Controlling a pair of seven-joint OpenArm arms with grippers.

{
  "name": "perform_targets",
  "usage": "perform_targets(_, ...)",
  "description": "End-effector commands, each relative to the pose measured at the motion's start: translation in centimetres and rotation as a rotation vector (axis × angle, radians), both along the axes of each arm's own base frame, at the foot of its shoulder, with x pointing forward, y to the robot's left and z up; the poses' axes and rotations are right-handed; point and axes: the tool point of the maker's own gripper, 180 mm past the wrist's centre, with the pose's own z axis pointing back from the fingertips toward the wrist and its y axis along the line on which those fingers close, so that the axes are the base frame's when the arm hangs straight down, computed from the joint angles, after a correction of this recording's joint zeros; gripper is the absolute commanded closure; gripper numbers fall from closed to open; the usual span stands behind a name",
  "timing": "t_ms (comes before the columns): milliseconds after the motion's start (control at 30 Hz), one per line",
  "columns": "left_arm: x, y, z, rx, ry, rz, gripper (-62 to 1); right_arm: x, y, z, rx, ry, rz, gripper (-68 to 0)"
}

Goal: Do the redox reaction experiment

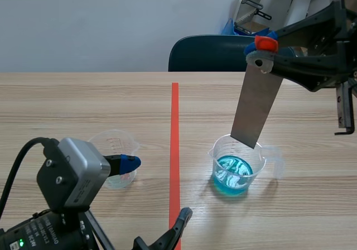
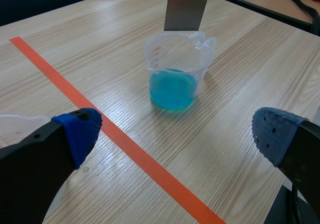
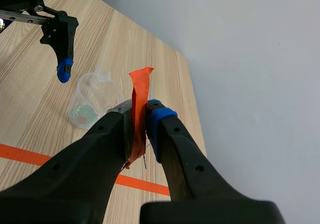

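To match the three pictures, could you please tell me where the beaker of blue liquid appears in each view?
Scene view: the beaker of blue liquid stands right of the tape line, under the metal strip.
Left wrist view: ahead of the open left gripper, beyond the tape line.
Right wrist view: not in it; the clear cup there is the other one.
Shared landmark: the orange-red tape line, seen in all three.

The left hand and right hand are black, their thick fingers tipped with blue dotted pads. The left arm bears a silver-grey camera box with dark screws, a black cable and a small green light.
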Motion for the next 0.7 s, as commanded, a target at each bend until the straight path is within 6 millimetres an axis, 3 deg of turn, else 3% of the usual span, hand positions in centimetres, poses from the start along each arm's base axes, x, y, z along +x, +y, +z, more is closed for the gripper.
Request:
perform_targets(0, 0.29, -0.26, 1.14, -0.030, -0.031, 0.005, -62.3, 0.08, -0.06, 1.36, 0.024, -0.024, 0.007, -0.8)
perform_targets(567, 0.61, -0.31, 1.85, -0.055, -0.059, 0.012, -62.3, 0.08, -0.06, 1.38, 0.024, -0.024, 0.007, -0.8)
perform_targets(667, 1.12, -0.51, 1.96, -0.062, -0.065, 0.022, -54.4, 0.09, -0.06, 1.38, 0.024, -0.024, 0.007, -0.8)
